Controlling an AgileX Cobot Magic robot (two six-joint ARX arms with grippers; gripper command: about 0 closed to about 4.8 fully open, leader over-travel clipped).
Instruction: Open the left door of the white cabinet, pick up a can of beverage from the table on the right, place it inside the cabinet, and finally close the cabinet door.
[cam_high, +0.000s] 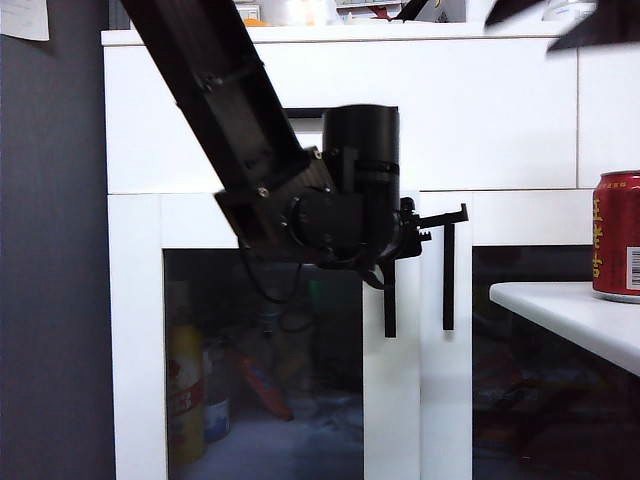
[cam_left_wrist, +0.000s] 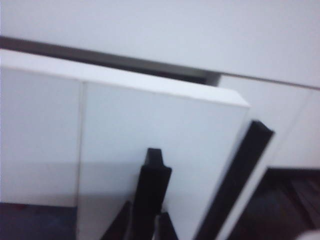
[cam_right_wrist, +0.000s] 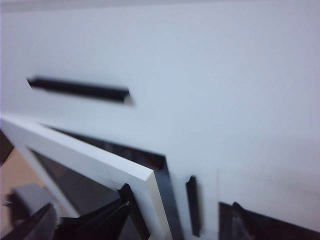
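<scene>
Right, the left gripper (cam_left_wrist: 153, 167) first: jaws pinched together, something thin between them. It hangs in front of the top rail of the left door (cam_left_wrist: 160, 120); I can't tell if it touches the face.

The door's handle (cam_left_wrist: 239, 177) is a vertical bar on the free edge, most likely between the fingertips. It runs downward from gripper height.

The door is already ajar. Its top edge stands off the cabinet (cam_high: 200, 110), with a dark gap behind. My read is that the opening is only begun; the swing has to carry the free edge out, away from the other door.

The right gripper (cam_right_wrist: 182, 220) is spread wide and empty, up high facing the drawer front and looking down on the ajar door.

The can (cam_high: 618, 235) stands upright, long axis vertical, on the table (cam_high: 560, 310) at far right of the exterior view. It is well apart from both grippers; the right arm is the nearer.

The tabletop is smooth, with no clutter seen round the can. The shelf behind the glass is crowded with bottles at the left, so room inside looks tight.
</scene>
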